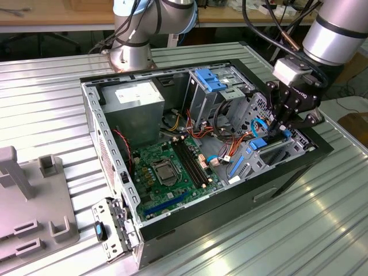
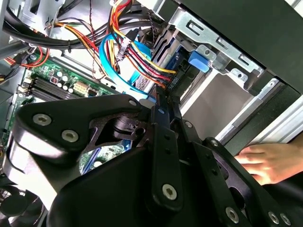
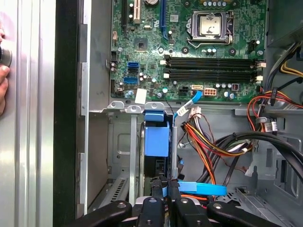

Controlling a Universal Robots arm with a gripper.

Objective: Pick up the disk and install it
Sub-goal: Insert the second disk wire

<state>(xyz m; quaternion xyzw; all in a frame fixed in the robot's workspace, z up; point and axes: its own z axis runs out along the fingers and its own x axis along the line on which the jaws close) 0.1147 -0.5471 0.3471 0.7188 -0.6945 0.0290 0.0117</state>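
An open black desktop computer case [image 1: 241, 190] is being shown lying on its side on a ribbed silver metal table [image 1: 52, 109], with a green motherboard [image 1: 167, 172] exposed in the middle of it. In the exterior view, at about three o'clock from the motherboard, the black gripper [image 1: 280, 127] is being held down inside the drive bay at the case's edge. The flat grey hard drive in its bright blue plastic carrier [image 1: 257, 144] is being seated edge-on in the grey metal drive cage [image 1: 276, 155], directly under the gripper.

In the first wrist view, the blue carrier [image 3: 156, 139] is being seen standing in a narrow slot, with the gripper [image 3: 164, 185] at six o'clock from it. The gripper's fingers are being kept drawn narrow, close against the end of the disk; whether they are actually clamped on it cannot be told. A bundle of red, yellow and orange wires [image 3: 213, 142] is being seen at three o'clock from the disk, and a flat light-blue data cable [image 3: 201, 189] is lying just beside the fingertips.

In the second wrist view, the narrow fingers [image 2: 163, 111] are being pointed into the bay next to a blue tab [image 2: 199, 60], and a person's hand [image 2: 272, 161] is being seen beyond the case's edge at about four o'clock from the gripper.
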